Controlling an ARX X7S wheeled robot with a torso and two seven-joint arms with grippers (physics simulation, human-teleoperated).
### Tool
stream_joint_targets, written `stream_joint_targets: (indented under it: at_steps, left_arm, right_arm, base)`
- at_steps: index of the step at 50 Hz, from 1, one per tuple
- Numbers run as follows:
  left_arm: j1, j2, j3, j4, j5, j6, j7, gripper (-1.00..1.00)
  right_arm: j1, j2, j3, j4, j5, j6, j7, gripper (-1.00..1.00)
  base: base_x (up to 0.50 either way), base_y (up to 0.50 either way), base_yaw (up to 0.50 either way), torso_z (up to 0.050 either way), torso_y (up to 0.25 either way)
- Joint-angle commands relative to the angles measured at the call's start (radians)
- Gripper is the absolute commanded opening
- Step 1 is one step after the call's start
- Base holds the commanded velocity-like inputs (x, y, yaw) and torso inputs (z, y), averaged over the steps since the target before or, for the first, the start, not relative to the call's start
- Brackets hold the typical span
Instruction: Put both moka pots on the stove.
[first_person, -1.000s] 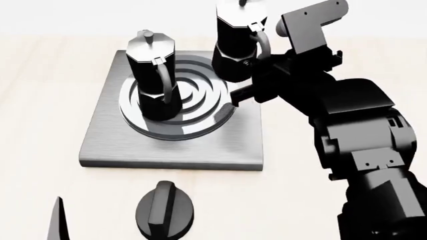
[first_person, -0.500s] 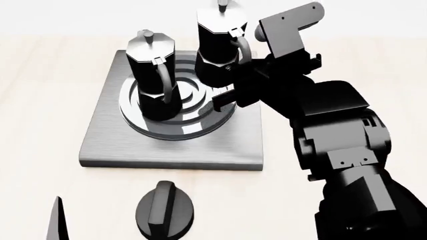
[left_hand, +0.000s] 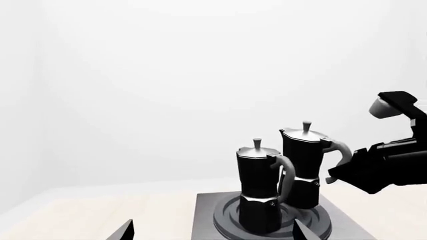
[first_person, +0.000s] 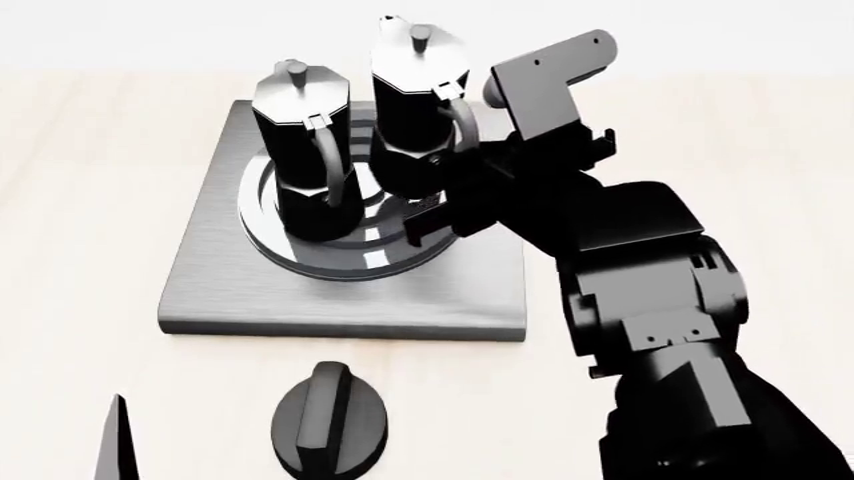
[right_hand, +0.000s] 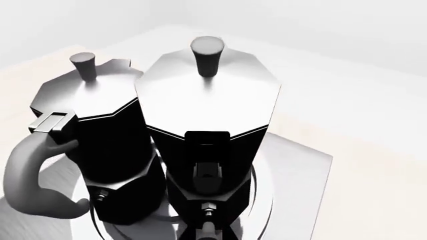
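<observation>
Left wrist view: two moka pots stand close together over the stove (left_hand: 207, 220) burner; the nearer moka pot (left_hand: 261, 187) rests on the rings, the farther moka pot (left_hand: 307, 165) has the right gripper (left_hand: 343, 172) at its handle. The left gripper's fingertips (left_hand: 123, 231) are spread apart.

Head view: the stove (first_person: 214, 290) lies mid-table, a black knob (first_person: 330, 418) toward the near edge. The right gripper (first_person: 447, 205) is clamped on the right-hand pot's handle (first_person: 461, 120).

Right wrist view: both lids (right_hand: 210, 95) are side by side.

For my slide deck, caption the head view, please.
Right pincer carries the second pot over the stove, beside the first pot.
</observation>
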Motion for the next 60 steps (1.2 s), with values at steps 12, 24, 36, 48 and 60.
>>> stream_joint_targets:
  at_steps: [12,24,36,48,60]
  left_arm:
    - [-0.003,0.001,0.008,-0.009,-0.003,0.008,0.0,1.0]
    - [-0.003,-0.003,0.003,-0.006,-0.007,0.009,-0.004,1.0]
    - [-0.003,-0.004,0.006,-0.007,-0.007,0.009,-0.006,1.0]
    - [-0.003,-0.005,0.009,-0.013,-0.006,0.017,-0.007,1.0]
    - [-0.008,-0.005,0.012,-0.017,-0.007,0.016,-0.008,1.0]
  right_arm:
    - [-0.012,-0.027,0.083,0.008,-0.07,-0.021,-0.011,-1.0]
    - [-0.025,-0.033,0.133,0.009,-0.131,-0.021,-0.007,-1.0]
    - [-0.04,-0.038,0.192,0.01,-0.205,-0.014,0.015,-1.0]
    - [-0.046,-0.042,0.286,0.01,-0.291,-0.037,0.014,1.0]
    - [-0.196,0.077,0.367,-0.491,-0.221,0.16,0.07,1.0]
  base:
    - [0.0,0.0,0.0,0.0,0.001]
    - [0.0,0.0,0.0,0.001,0.002]
    - [0.0,0.0,0.0,0.0,0.001]
    - [0.0,0.0,0.0,0.0,0.0]
    - [0.0,0.0,0.0,0.0,0.0]
